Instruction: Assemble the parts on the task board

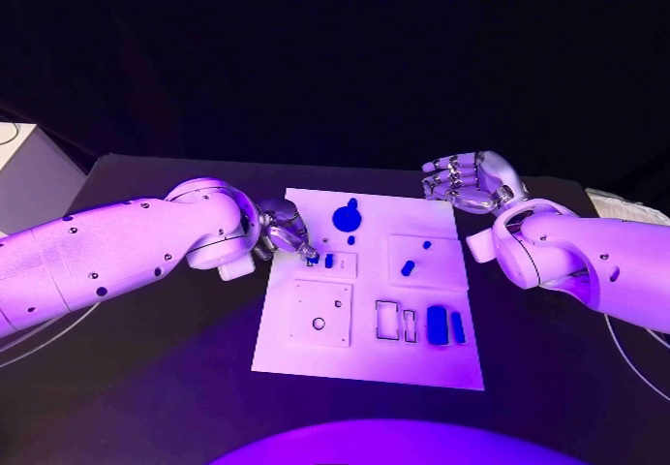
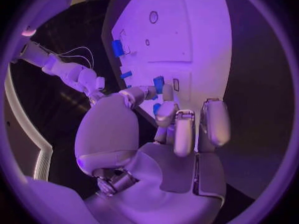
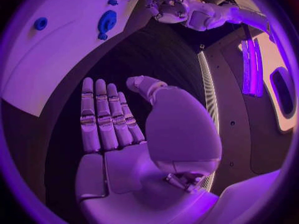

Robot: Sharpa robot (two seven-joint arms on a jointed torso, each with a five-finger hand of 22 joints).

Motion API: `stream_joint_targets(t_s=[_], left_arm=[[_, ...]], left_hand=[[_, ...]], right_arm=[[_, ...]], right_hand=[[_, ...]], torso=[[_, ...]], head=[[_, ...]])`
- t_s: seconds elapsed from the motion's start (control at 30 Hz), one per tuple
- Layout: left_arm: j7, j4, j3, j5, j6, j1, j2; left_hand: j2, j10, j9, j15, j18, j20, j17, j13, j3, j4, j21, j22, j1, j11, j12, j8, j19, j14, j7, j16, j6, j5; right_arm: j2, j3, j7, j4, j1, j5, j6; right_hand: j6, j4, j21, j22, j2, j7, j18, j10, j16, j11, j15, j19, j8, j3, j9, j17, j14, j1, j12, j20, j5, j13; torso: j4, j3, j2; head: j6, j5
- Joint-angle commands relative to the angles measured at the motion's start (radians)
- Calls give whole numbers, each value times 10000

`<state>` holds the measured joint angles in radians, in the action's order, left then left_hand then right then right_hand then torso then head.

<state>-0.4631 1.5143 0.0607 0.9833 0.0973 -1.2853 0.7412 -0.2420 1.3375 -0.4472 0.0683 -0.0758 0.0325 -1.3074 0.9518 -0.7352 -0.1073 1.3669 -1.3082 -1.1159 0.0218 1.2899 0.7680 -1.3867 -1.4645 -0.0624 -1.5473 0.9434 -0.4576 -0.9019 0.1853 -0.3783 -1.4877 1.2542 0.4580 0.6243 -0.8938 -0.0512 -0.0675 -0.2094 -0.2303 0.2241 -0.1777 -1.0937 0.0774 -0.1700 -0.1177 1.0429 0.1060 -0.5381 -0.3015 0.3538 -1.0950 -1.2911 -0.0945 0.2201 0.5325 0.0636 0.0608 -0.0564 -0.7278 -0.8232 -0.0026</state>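
Note:
The white task board [image 1: 370,363] lies in the middle of the black table. My left hand [image 1: 287,232] reaches over its left edge and pinches a small blue part [image 2: 159,84] between thumb and a finger, over a square recess [image 1: 332,263]. A second small blue part [image 1: 328,260] lies right beside it. My right hand [image 1: 474,182] hovers past the board's far right corner, fingers straight [image 3: 106,117], holding nothing. A large round blue part [image 1: 347,217], a short blue peg [image 1: 408,267] and two blue bars [image 1: 444,326] lie on the board.
Two narrow slots [image 1: 397,322] and a square plate with a hole [image 1: 321,315] sit on the board's near half. A white box [image 1: 28,174] stands at the table's far left, a pale object [image 1: 622,203] at the right edge.

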Motion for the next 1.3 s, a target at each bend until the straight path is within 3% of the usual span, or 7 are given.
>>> stream_joint_targets(t_s=[0.03, 0.3, 0.67, 1.3], left_arm=[[-338, 32, -8, 1127, 440, -18, -54], [-518, -135, -5, 1565, 688, -32, -223], [-593, -475, 59, 1520, 792, -38, -535], [-604, -547, 87, 1633, 834, -36, -714]], left_hand=[[2, 99, -23, 83, 42, -2, -2248, 54, -1844, 1884, 72, -318, -3, 19, 77, -27, -82, -959, 91, -51, 147, -138], [32, 280, -82, 114, 67, -22, -2309, 411, -1867, 1883, 153, -406, 135, 57, 253, 46, -155, -977, 135, -82, 214, -356], [82, 399, -131, 134, 89, -31, -2377, 644, -1868, 1854, 214, -477, 272, 88, 374, 109, -211, -995, 175, -115, 253, -409], [93, 401, -142, 139, 91, -33, -2371, 631, -1869, 1852, 218, -482, 298, 95, 371, 122, -215, -994, 183, -113, 258, -412]], right_arm=[[2, -1, -67, 2, -9, 69, -150], [16, -1, -66, 14, -17, 69, -150], [39, -1, -65, 22, -31, 69, -153], [39, -1, -69, 15, -35, 69, -160]], right_hand=[[-28, 50, -10, 7, 68, 114, -38, -63, -46, 3, -42, 37, -66, -6, 17, -8, 15, 56, 53, 37, 46, -6], [-28, 55, -10, 17, 69, 112, -39, -63, -47, 4, -42, 37, -70, -9, 18, -14, 16, 56, 58, 37, 48, -6], [-28, 55, -10, 17, 69, 112, -39, -63, -47, 4, -42, 37, -70, -9, 18, -14, 16, 56, 58, 37, 48, -6], [-28, 55, -10, 17, 69, 112, -39, -63, -47, 4, -42, 37, -70, -9, 18, -14, 16, 56, 58, 37, 48, -6]], torso=[[5, 7, 6], [-3, 9, 6], [-8, 6, -1], [-1, -6, -12]], head=[[-15, 14], [-28, 52], [-57, 99], [-85, 81]])
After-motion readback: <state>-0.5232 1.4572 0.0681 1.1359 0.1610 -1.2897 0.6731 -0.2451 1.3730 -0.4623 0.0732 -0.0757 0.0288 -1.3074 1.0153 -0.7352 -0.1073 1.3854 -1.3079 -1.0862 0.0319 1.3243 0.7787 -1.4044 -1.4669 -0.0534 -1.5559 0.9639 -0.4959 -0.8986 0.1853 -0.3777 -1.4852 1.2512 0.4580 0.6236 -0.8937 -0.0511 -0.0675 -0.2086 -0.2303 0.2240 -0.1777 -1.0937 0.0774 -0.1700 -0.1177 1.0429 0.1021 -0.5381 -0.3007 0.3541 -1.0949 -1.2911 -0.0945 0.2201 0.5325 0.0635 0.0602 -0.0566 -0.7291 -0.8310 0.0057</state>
